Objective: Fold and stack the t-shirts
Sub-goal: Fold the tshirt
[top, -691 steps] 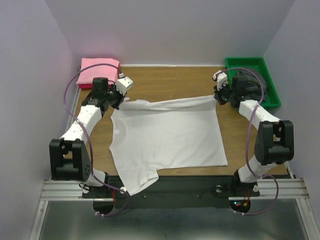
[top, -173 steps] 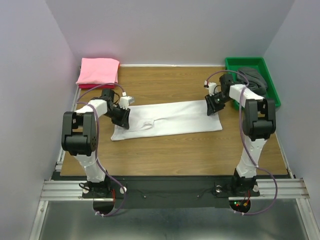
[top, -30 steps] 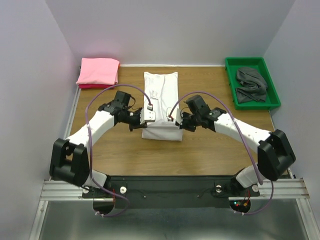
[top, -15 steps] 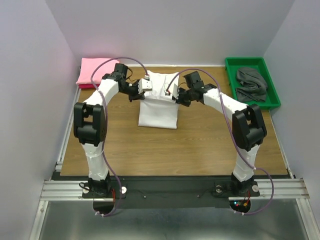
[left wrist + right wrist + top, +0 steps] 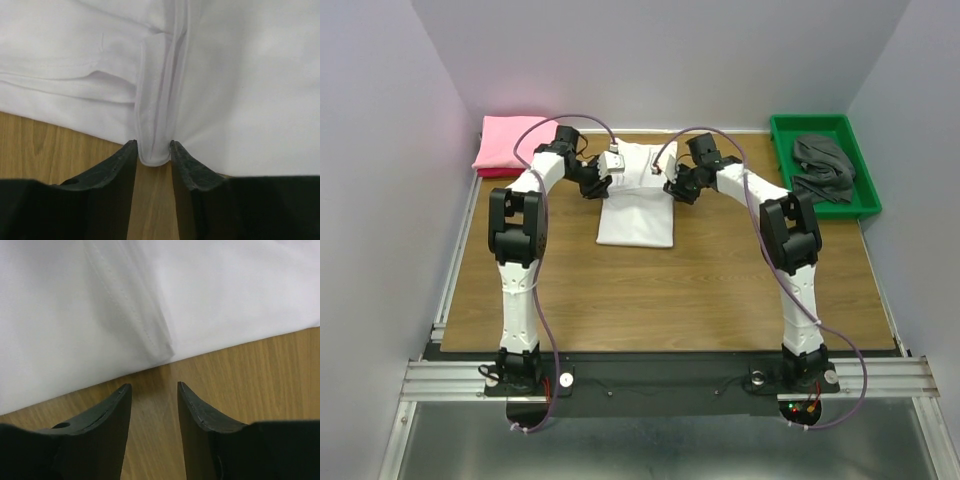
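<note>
**white t-shirt point(image 5: 636, 205) folded, both pincers apart**

I see it folded at upper centre of the overhead frame. My left gripper point(image 5: 151, 150) gapes around its edge fold, my right gripper point(image 5: 154, 390) gapes over bare table point(image 5: 720, 290) just beside the cloth

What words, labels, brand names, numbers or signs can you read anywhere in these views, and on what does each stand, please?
None can be read in any view.
The white t-shirt, pink t-shirt and dark grey t-shirt show no print or tag.
The green tray is plain.
The left arm and right arm show no lettering legible at this size.
</note>
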{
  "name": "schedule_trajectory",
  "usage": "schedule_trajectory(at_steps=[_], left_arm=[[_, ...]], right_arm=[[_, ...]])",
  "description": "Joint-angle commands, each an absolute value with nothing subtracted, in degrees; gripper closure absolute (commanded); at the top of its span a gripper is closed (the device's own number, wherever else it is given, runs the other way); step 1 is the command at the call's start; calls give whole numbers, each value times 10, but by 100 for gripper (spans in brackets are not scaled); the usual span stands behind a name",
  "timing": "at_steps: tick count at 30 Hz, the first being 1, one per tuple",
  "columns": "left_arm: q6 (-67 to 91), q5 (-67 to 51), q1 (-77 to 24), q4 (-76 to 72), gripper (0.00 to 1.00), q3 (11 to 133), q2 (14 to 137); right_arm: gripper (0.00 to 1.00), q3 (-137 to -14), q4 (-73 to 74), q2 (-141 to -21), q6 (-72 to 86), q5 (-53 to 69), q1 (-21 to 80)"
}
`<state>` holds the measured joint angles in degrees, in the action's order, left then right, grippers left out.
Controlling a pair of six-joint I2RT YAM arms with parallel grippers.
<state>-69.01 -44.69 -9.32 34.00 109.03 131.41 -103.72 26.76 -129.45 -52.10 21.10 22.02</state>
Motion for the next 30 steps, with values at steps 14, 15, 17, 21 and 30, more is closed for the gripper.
schedule_trajectory(at_steps=[14, 15, 17, 21, 30], left_arm=[[-702, -455, -91, 216, 24, 700, 995], [-716, -451, -95, 213, 25, 681, 976], [-753, -435, -104, 190, 26, 629, 961], [-808, -414, -119, 147, 27, 573, 942], [-826, -381, -150, 105, 31, 582, 984]], right_arm=[[55, -802, 258, -1034, -471, 246, 263], [55, -775, 258, -1026, -477, 241, 286], [55, -760, 250, -1028, -480, 232, 315], [55, -751, 225, -1055, -481, 209, 337], [53, -746, 193, -1095, -497, 192, 348]])
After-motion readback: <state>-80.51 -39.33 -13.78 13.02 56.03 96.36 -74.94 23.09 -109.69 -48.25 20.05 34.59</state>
